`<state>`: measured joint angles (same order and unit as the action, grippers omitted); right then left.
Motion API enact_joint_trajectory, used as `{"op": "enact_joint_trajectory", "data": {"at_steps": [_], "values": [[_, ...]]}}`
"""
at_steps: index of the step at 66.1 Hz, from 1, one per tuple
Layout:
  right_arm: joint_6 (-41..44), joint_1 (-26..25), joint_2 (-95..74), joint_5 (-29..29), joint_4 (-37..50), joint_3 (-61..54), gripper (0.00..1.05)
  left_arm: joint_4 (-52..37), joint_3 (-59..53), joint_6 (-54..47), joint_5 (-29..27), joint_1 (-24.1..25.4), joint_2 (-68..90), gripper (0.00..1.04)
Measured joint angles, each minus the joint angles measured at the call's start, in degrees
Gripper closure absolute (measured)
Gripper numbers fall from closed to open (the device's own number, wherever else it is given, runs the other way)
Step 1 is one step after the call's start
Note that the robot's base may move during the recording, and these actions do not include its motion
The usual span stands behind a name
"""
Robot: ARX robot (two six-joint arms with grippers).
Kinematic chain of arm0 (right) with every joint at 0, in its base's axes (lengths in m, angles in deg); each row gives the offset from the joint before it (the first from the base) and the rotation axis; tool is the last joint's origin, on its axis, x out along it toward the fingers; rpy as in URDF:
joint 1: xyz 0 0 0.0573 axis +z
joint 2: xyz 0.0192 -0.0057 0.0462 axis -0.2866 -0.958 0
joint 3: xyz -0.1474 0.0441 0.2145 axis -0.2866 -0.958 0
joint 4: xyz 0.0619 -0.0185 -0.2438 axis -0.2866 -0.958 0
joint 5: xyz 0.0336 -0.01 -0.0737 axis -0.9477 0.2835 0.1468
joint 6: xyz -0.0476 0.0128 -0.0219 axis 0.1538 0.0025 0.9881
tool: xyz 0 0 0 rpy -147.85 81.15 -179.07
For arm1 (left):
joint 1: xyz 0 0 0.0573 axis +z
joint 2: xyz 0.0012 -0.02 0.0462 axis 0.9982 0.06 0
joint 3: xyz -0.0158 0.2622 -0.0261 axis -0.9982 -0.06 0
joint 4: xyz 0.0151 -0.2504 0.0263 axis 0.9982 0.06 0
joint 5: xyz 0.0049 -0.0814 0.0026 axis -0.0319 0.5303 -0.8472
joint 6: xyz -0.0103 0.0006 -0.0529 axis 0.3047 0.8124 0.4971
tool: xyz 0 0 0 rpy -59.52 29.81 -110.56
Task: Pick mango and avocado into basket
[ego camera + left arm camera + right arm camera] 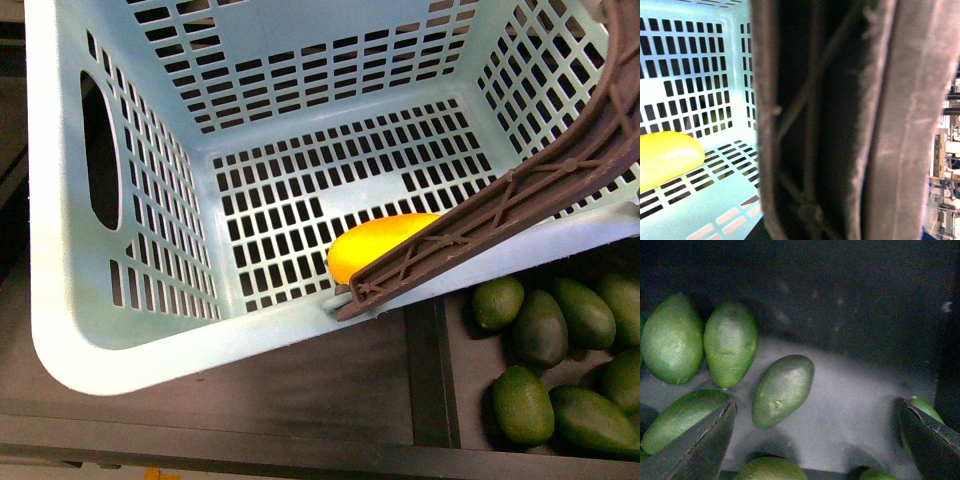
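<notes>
The light teal basket (120, 350) is tilted and fills most of the front view. The yellow mango (385, 245) lies on its slotted floor against the near wall, also seen in the left wrist view as the mango (665, 157). A dark brown basket handle (500, 205) crosses above the mango. It fills the left wrist view as the handle (840, 120), with my left gripper shut on it and its fingers hidden. My right gripper (815, 450) hangs open over a dark bin, with one avocado (782, 390) lying just ahead between its fingers (695, 450).
Several more avocados (540, 328) lie in the dark bin at the front right, beside the basket. A black divider (432, 370) separates that bin from the dark shelf under the basket. Other avocados (731, 342) crowd one side of the right wrist view.
</notes>
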<state>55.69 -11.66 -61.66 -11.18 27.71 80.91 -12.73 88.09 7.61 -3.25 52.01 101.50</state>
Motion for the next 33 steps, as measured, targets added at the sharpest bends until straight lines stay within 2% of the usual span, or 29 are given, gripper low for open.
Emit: {"op": "enact_joint_trajectory", "data": {"at_steps": [16,33], "values": [[0.98,3.26,-13.73,-0.09,-1.14,6.97,0.09,0.00,0.02,0.02,-0.52,0.02,0.00,0.91],[-2.67,5.01,-20.70,-0.42,-2.38,12.85,0.09,0.00,0.00,0.02,-0.63,0.04,0.00,0.91]]}}
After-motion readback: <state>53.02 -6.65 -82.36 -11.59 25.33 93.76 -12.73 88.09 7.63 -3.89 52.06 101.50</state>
